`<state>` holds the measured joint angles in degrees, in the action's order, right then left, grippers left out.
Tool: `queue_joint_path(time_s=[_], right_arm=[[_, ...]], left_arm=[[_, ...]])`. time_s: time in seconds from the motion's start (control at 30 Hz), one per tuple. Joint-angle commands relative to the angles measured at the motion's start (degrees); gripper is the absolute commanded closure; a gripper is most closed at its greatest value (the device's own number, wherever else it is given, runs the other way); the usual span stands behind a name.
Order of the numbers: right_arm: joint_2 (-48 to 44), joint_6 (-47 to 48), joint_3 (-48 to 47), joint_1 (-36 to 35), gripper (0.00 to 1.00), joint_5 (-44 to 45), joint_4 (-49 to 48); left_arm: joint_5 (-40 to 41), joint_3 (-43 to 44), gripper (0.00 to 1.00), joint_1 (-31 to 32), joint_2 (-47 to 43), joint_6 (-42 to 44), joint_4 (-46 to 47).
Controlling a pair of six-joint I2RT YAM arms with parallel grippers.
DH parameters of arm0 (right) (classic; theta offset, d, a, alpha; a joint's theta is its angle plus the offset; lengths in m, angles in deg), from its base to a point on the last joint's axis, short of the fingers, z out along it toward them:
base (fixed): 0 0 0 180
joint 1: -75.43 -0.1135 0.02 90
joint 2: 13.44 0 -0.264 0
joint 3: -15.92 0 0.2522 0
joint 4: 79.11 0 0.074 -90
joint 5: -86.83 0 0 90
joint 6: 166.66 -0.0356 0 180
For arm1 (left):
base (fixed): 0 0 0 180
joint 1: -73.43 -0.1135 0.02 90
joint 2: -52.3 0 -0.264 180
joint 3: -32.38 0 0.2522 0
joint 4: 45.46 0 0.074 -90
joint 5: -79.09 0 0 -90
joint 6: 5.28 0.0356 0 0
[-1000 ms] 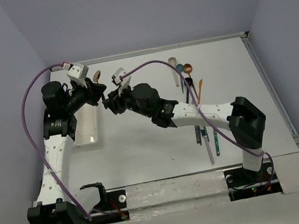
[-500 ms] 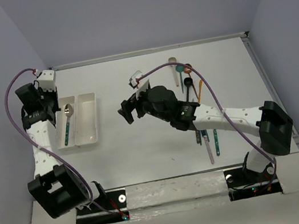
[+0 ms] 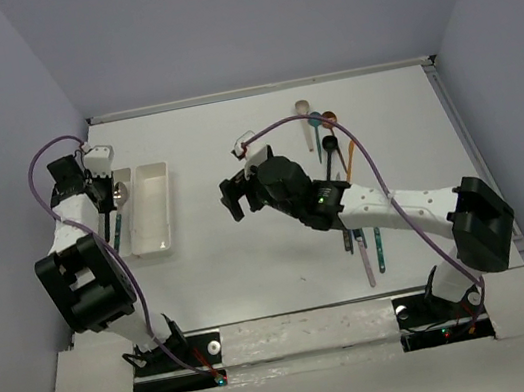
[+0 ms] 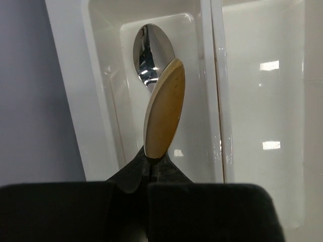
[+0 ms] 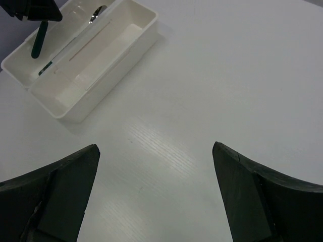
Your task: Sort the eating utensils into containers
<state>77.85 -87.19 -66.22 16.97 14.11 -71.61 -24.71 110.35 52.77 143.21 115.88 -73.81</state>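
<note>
Two joined white trays [image 3: 154, 215] lie at the left. My left gripper [image 3: 107, 196] hangs over the left tray [image 4: 101, 101] and is shut on a gold-bowled spoon [image 4: 164, 108]. The spoon's bowl sticks out ahead of the fingers, above a silver spoon [image 4: 150, 53] that lies in that tray. The right tray [image 4: 267, 101] shows nothing inside. In the right wrist view a dark green handle [image 5: 39, 43] hangs from the left gripper over the trays [image 5: 126, 45]. My right gripper [image 3: 233, 199] is open and empty above bare table [image 5: 155, 146].
Several loose utensils lie at the right of the table: a beige spoon [image 3: 304, 112], a gold spoon [image 3: 329, 120], a black one [image 3: 330, 143], a teal one [image 3: 379, 246] and a silver one [image 3: 366, 264]. Grey walls stand on three sides.
The two grippers were close together by the trays. My left arm has swung left with the gold spoon to over the left tray. My right gripper has drawn back a little, open.
</note>
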Motion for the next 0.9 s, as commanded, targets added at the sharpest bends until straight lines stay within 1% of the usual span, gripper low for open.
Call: queue_joint_path(time_s=[0.0, 0.1, 0.17, 0.2, 0.23, 0.3, 0.33, 0.43, 0.5, 0.57, 0.6, 0.67, 0.7, 0.73, 0.77, 0.8, 0.83, 0.87], right_arm=[[-0.4, -2.7, 0.0, 0.9, 0.01, 3.2, 2.2], [-0.8, -3.3, 0.3, 0.9, 0.01, 4.1, 3.7], [-1.5, -3.7, 0.7, 0.9, 0.00, 4.8, 4.8], [-2.1, -3.8, 0.9, 0.9, 0.01, 5.5, 5.4], [-2.4, -4.1, 1.3, 0.9, 0.01, 5.7, 5.6], [-3.0, -4.6, 1.7, 1.4, 0.01, 6.7, 6.2], [-3.6, -5.2, 1.9, 1.4, 0.01, 7.0, 7.9], [-4.5, -7.2, 2.5, 3.9, 0.01, 7.2, 10.4], [-5.6, -8.4, 3.1, 6.9, 0.01, 6.8, 12.1], [-6.5, -10.3, 4.2, 10.2, 0.02, 4.5, 15.1], [-7.6, -10.9, 4.7, 14.5, 0.06, 2.0, 16.2], [-8.8, -11.9, 7.1, 19.1, 0.10, 0.0, 17.9], [-9.9, -12.0, 8.0, 21.4, 0.20, -1.3, 18.4], [-10.4, -12.0, 9.2, 26.4, 0.27, -2.2, 19.1], [-10.7, -12.0, 9.7, 28.8, 0.34, -2.9, 19.4], [-11.0, -11.8, 9.9, 31.0, 0.39, -3.8, 19.6], [-11.1, -11.4, 9.9, 35.3, 0.49, -5.8, 19.9], [-11.0, -11.3, 9.9, 37.2, 0.55, -6.9, 19.9]], left_arm=[[-2.4, 0.7, 1.00, -0.2, 3.5, 0.6, 0.1], [-3.4, 1.2, 1.00, -0.2, 5.6, -0.1, 0.3], [-3.7, 1.3, 0.89, -0.3, 6.5, -0.6, 0.9], [-3.3, 1.2, 0.79, -0.3, 7.0, -1.2, 1.1], [-3.2, 1.2, 0.73, -0.2, 7.3, -1.4, 1.3], [-3.0, 1.0, 0.67, -0.3, 7.4, -1.5, 1.8], [-2.7, 0.7, 0.65, -0.3, 7.3, -1.6, 2.1], [-1.9, 0.0, 0.62, -0.3, 6.3, -2.1, 3.4], [-1.7, 0.2, 0.61, -0.3, 5.6, -2.2, 3.4], [-1.2, 0.4, 0.61, -0.3, 5.0, -2.5, 3.5], [-1.1, 0.7, 0.61, -0.3, 4.1, -2.5, 3.4], [-0.9, 0.9, 0.60, -0.3, 3.0, -2.7, 3.4], [-1.0, 1.3, 0.60, -0.3, 1.7, -2.8, 3.3], [-1.7, 1.4, 0.60, -0.3, 1.1, -2.8, 3.0], [-2.2, 1.8, 0.59, -0.3, 0.4, -2.8, 2.5], [-2.7, 2.0, 0.59, -0.3, -0.3, -2.9, 2.2], [-4.1, 2.3, 0.57, -0.3, -1.6, -2.9, 1.8], [-4.8, 2.5, 0.57, -0.3, -2.3, -3.0, 1.1]])
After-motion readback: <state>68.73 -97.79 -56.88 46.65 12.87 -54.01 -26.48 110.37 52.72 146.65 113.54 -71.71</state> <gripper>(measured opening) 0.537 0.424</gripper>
